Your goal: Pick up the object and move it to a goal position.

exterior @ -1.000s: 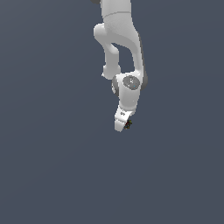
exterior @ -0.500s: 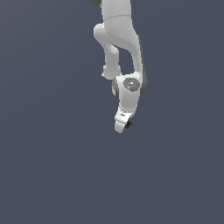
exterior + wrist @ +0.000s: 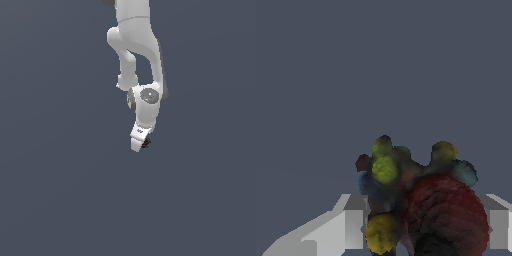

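Fingers [image 3: 351, 225] press in on the clump [image 3: 416, 200] from both sides, closed on it, pale blocks flanking its lumpy mass in the wrist view; seen from outside, the clump [image 3: 145, 143] is a dark speck at the tip of the white gripper [image 3: 140, 143], nothing shown touching it from below; it looks light, knobbly and uneven, probably stiff; I judge a hold across its broad middle safest, since the round bumps could let it twist or slip.

The gripper [image 3: 140, 145] is plain white. Between its fingers [image 3: 346, 225], the object [image 3: 421, 205] is dark, mottled with yellow-green, teal, blue and deep red lumps.
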Robot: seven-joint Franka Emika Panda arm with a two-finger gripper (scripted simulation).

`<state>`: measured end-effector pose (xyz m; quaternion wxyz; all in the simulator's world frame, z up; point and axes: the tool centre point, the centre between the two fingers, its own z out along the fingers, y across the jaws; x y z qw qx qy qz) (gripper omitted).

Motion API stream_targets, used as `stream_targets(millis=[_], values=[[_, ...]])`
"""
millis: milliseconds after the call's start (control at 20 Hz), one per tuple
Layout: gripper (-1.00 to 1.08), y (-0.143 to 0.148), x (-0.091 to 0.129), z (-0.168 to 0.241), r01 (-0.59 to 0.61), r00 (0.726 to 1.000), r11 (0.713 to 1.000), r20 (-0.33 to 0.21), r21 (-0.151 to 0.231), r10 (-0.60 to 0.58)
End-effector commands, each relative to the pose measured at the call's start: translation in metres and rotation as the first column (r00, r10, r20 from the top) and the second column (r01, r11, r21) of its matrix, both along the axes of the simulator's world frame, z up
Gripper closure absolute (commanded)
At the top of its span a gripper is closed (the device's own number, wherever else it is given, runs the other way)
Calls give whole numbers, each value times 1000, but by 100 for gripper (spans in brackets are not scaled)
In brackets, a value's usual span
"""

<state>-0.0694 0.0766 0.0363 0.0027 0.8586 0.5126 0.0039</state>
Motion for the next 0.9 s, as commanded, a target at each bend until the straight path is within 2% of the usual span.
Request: stream_targets(millis=[0, 450, 850], values=[[108, 0, 0, 5, 0, 1000, 1000, 2, 0, 0], [108, 5, -10, 44, -1, 1000, 1000, 0, -1, 1], [108, 13, -26, 111, -2, 1000, 1000, -2, -2, 2]])
